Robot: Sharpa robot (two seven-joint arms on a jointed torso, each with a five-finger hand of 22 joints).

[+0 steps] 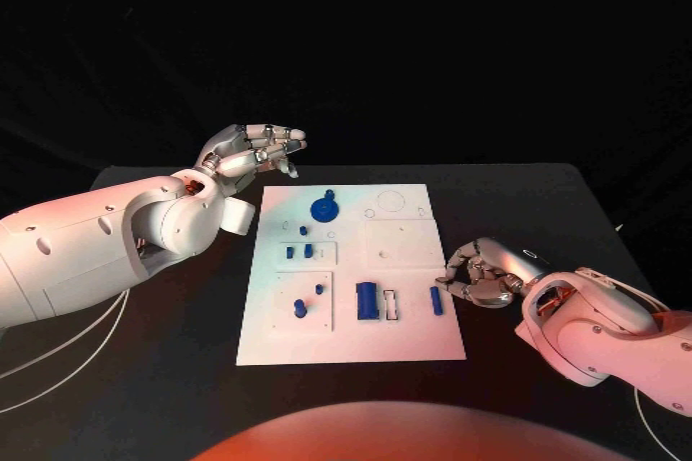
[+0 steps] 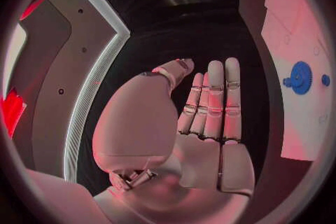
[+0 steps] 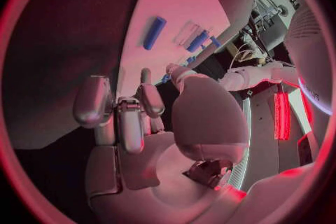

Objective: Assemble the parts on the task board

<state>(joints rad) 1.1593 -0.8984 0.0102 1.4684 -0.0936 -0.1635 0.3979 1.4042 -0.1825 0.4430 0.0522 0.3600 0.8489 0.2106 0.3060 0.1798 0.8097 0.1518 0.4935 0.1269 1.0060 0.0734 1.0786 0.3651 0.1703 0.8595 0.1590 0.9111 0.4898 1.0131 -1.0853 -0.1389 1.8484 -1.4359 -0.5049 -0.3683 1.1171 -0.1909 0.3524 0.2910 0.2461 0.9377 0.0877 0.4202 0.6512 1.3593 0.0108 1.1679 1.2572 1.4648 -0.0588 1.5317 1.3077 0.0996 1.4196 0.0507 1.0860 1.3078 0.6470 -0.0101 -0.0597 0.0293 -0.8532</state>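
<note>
The white task board (image 1: 411, 331) lies in the middle of the black table. On it are a blue gear (image 1: 325, 209) at the far end, small blue pieces (image 1: 299, 251) mid-left, a blue cylinder (image 1: 368, 301) and a blue bar (image 1: 436, 299) nearer me. My left hand (image 1: 257, 149) hovers off the board's far left corner, fingers straight and holding nothing. The left wrist view shows that hand (image 2: 203, 123), the gear (image 2: 301, 77) and the board (image 2: 294, 123). My right hand (image 1: 483, 273) sits at the board's right edge, fingers curled in on nothing. The right wrist view shows that hand (image 3: 140, 117) and the bar (image 3: 154, 32).
Thin white cables (image 1: 58, 356) trail over the table at the near left. Bare black table (image 1: 534, 201) runs along both sides of the board. Outlined recesses (image 1: 397, 246) mark the board's right half.
</note>
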